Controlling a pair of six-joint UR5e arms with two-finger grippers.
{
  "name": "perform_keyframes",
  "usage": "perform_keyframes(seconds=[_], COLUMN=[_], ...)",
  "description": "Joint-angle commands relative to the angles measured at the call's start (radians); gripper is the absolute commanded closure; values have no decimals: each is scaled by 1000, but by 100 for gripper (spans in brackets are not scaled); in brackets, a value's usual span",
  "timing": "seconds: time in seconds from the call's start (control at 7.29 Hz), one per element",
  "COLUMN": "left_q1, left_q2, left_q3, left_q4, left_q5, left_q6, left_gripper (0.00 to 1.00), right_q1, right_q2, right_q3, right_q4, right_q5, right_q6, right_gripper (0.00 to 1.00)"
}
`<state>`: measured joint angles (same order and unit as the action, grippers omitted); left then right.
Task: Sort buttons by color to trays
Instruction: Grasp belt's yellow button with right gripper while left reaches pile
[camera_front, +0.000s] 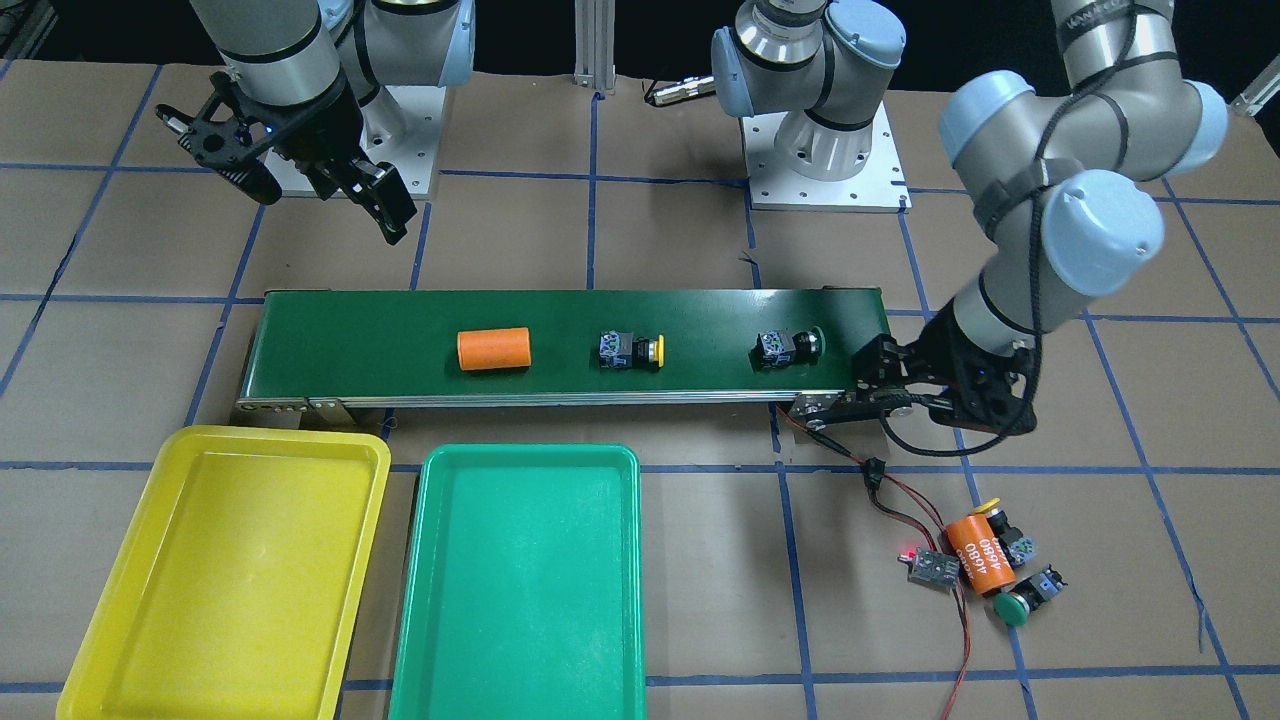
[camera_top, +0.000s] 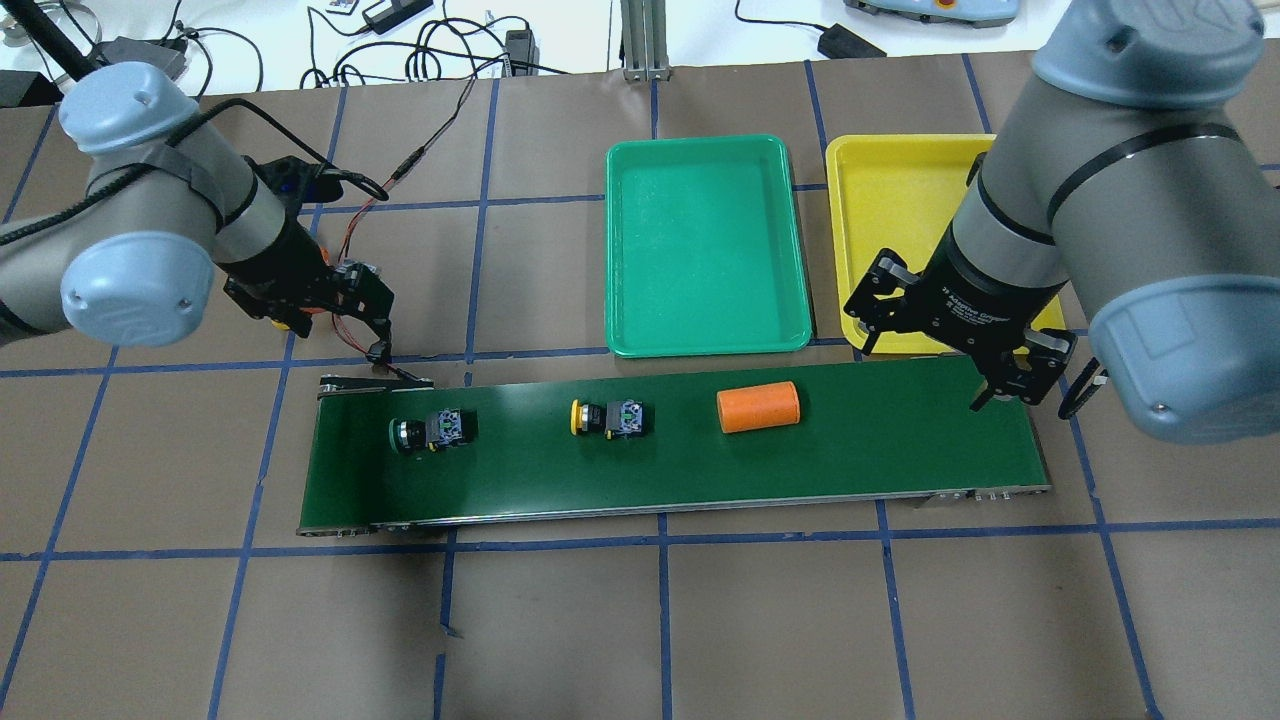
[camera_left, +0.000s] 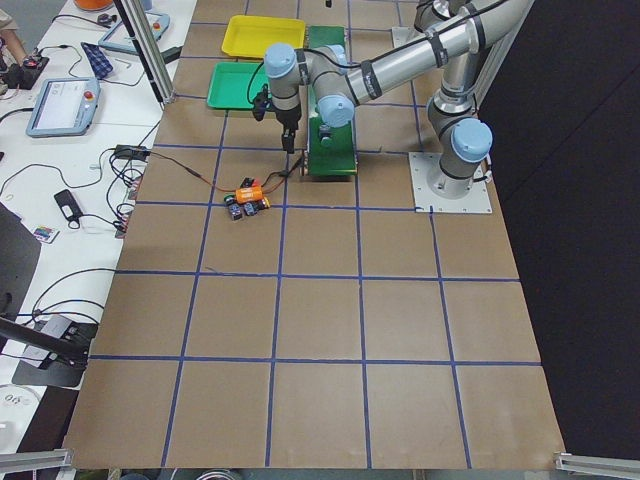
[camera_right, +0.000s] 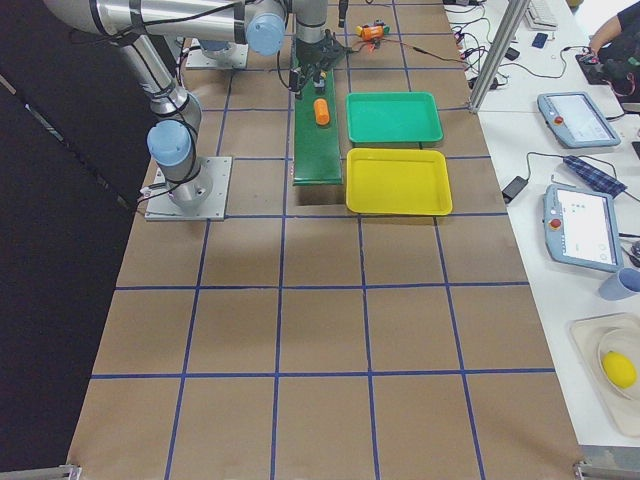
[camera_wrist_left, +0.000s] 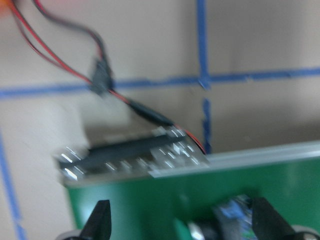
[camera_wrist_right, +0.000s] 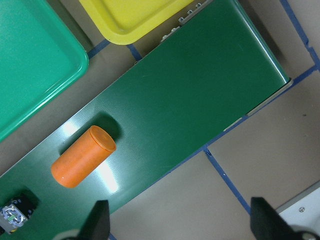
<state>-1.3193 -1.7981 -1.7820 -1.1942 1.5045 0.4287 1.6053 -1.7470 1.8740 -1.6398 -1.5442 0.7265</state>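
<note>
Plainly nothing is sorted yet: neither the yellow tray (camera_front: 150, 500) nor the green tray (camera_front: 520, 600) holds a button. On the belt (camera_front: 350, 340) lie a yellow button (camera_front: 630, 352) at the middle and a green button (camera_front: 787, 347) near the left arm's end, with a cylinder (camera_front: 493, 349) toward the right arm. A second yellow button (camera_front: 1003, 525) and a second green button (camera_front: 1025, 597) lie on the table beside another cylinder (camera_front: 975, 553). The left gripper (camera_wrist_left: 182, 225) hovers spread and empty over the belt's end by the green button. The right gripper (camera_wrist_right: 180, 225) hangs spread and empty above the far end. All four buttons are left to sort.
</note>
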Motion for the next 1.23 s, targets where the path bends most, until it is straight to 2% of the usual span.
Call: perform_keyframes(seconds=[0.0,0.14,0.27,0.41,0.69,0.96,1.1], left_q1=[77,93,95,94,89,66,81], left_q2=[-186,-260,-318,-342,-372,-366,-375], left_q3=[200,261,304,321,296,256,231], left_q4=[4,7,34,54,64,61,114], left_q5=[3,0,0,11,25,26,26], left_q6=[223,302,464,628,853,948,1007], left_gripper=[0,0,0,0,0,0,0], right_q1=[1,4,19,36,53,54,68], right_q2=[-6,-9,-3,0,6,1,6], right_q3=[1,-1,1,1,1,1,1], right_q4=[3,2,2,0,-21,-22,-22], right_q5=[3,4,3,4,70,70,70], right_q6=[216,290,414,430,523,624,696], right_gripper=[0,0,0,0,0,0,0])
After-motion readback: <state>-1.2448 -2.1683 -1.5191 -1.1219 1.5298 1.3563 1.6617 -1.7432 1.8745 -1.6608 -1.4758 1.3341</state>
